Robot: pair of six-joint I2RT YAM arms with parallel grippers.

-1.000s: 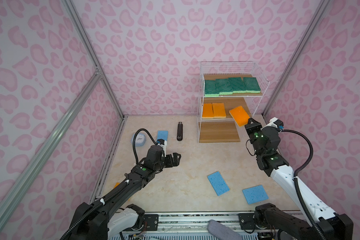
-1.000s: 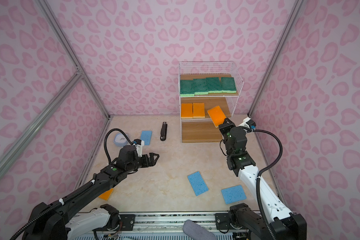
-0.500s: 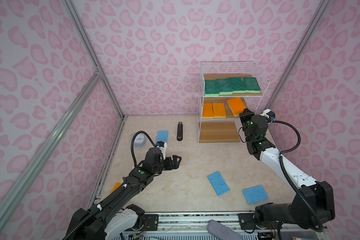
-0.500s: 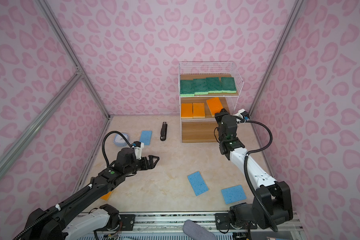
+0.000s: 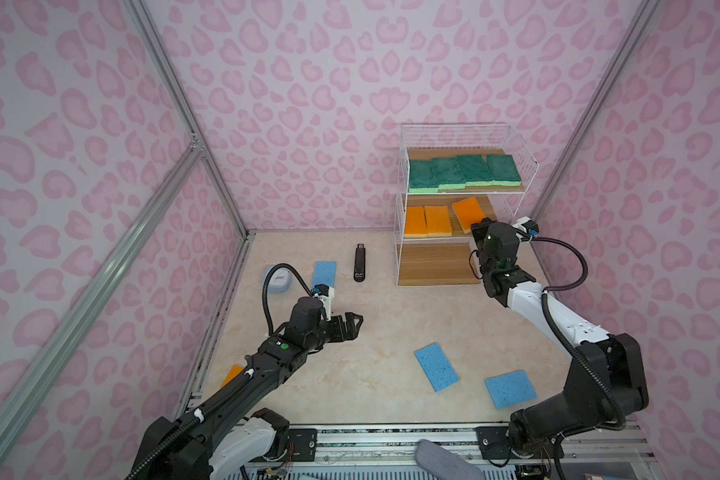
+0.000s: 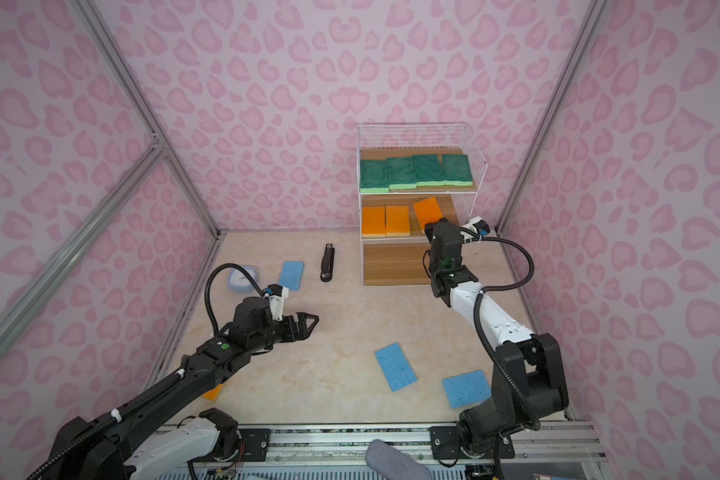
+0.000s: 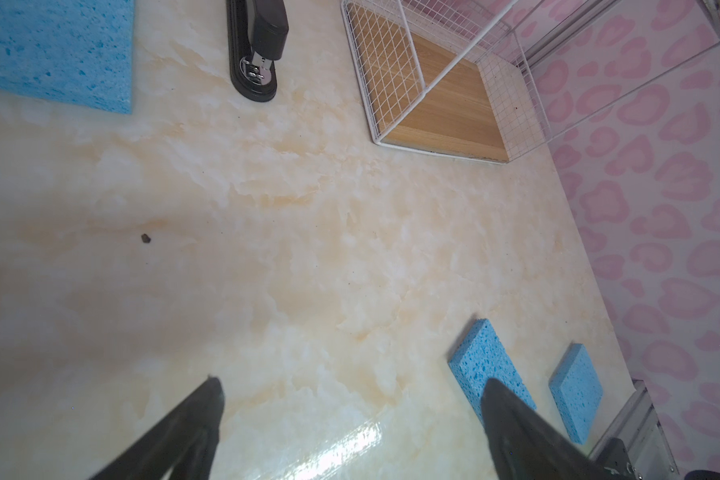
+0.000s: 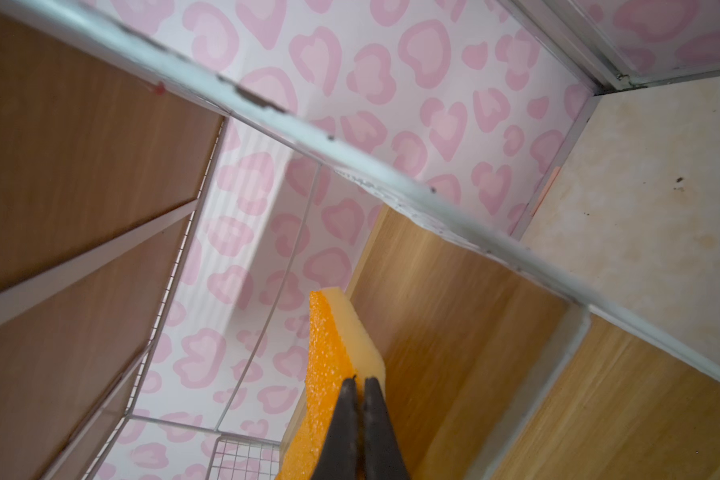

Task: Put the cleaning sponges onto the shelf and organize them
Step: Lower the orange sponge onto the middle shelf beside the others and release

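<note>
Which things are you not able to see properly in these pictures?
Mostly hidden: the loose orange sponge, under the left arm in both top views.
Hidden: the right pincer, behind its own wrist in both top views.
Cut off: the tilted orange sponge it grips, by the right wrist picture's edge.

Nothing here gives you readable text.

You get no legible word, brand, number or sign in any view. The light-blue device point(image 5: 278, 281) carries a faint dark mark on its white face in a top view, too small for you to make out. The black stapler point(image 7: 258, 45) comes up close in the left wrist view, yet you see only plain plastic and bare metal on it. The white wire and wooden boards of the shelf point(image 5: 454, 135) bear no writing wherever you can see them.
</note>
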